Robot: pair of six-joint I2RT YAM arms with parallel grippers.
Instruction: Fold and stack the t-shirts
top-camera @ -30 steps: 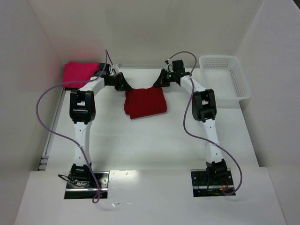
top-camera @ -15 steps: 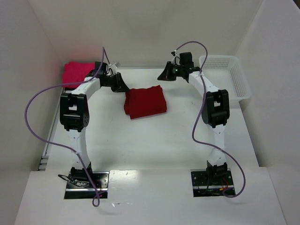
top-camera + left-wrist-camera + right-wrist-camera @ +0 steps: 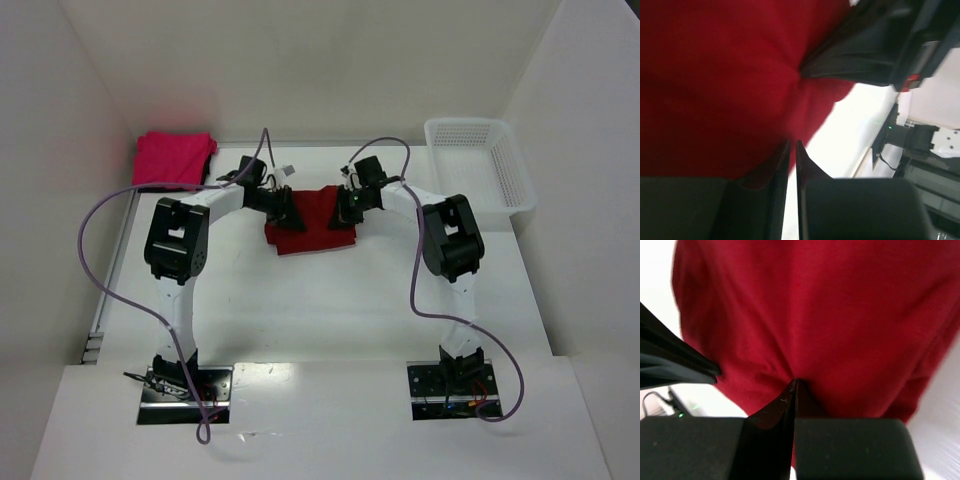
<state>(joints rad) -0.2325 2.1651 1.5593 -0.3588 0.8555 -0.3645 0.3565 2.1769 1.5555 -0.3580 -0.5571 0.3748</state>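
Half a grip looks sure: right gripper [image 3: 794, 382] pinches a pucker of the folded crimson t-shirt [image 3: 305, 232]; left gripper [image 3: 791, 144], nearly closed at its edge, I cannot tell; lift evenly.

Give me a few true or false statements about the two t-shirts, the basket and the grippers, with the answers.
1. The pink t-shirt lies folded at the far left corner of the table. True.
2. The red t-shirt is in the white basket. False: it lies on the table, apart from the basket.
3. The right gripper is shut, pinching the red t-shirt. True.
4. The pink t-shirt is stacked on the red one. False: they lie apart.
5. The left gripper is over the pink t-shirt. False: it is at the red t-shirt's edge.
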